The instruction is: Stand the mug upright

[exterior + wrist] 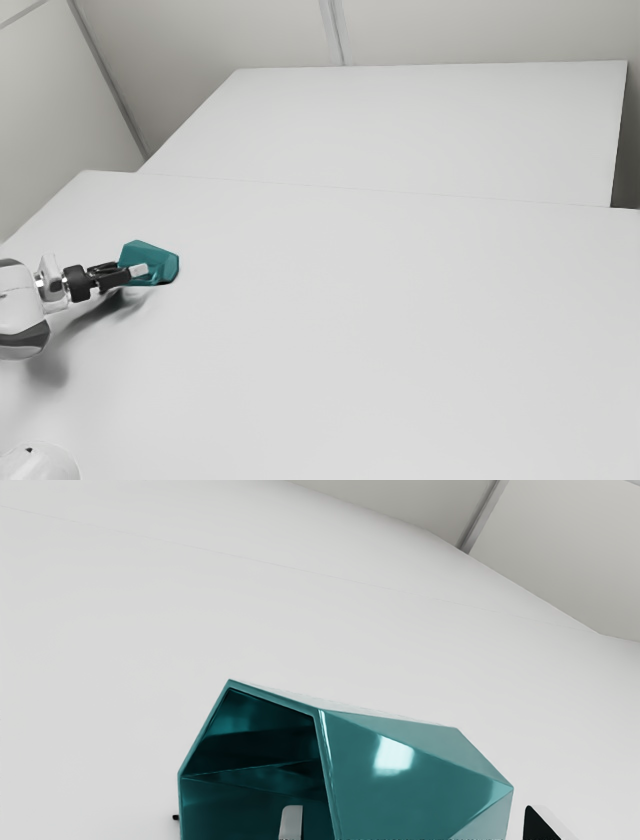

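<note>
Exterior view: the claw reaches over the white table, its tips at the teal mug. The mug lies on its side, not upright, just ahead of the claw. Pale wall well beyond the claw.

Wrist view: claw is wide, one fingertip at the mug's open mouth, the other just past its base end, with a gap between that tip and the mug. Cannot tell if the first tip touches. Mug's faceted side lies between the two tips.
</note>
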`<state>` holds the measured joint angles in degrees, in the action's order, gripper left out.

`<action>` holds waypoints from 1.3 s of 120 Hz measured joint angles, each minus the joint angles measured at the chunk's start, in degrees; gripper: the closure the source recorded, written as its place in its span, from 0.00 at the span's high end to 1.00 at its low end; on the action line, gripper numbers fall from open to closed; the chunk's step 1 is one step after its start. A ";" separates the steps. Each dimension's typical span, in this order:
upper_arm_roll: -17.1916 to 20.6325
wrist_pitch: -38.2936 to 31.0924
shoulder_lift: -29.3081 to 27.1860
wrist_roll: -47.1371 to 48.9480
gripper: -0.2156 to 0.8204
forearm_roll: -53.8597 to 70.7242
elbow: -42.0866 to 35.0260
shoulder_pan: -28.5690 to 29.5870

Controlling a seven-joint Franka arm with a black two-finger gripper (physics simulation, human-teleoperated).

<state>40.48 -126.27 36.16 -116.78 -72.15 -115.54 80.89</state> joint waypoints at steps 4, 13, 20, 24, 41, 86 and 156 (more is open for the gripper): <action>0.04 -0.13 -0.12 -0.11 0.56 -0.02 0.01 -0.01; 0.09 -0.37 -0.22 -0.34 0.46 -0.05 0.03 -0.04; 0.16 -0.53 -0.43 -0.43 0.38 -0.07 0.09 -0.24; 0.16 -0.60 -0.53 -0.47 0.33 -0.07 0.10 -0.39; 0.19 -1.01 -1.05 -0.54 0.19 -0.04 0.33 -0.75; 0.98 -1.92 -5.42 -0.10 0.08 0.64 1.07 -1.99; -19.96 -4.82 -32.90 17.56 0.06 18.15 -5.25 -38.76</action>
<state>20.52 -131.09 3.26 -99.21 -54.00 -120.79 42.13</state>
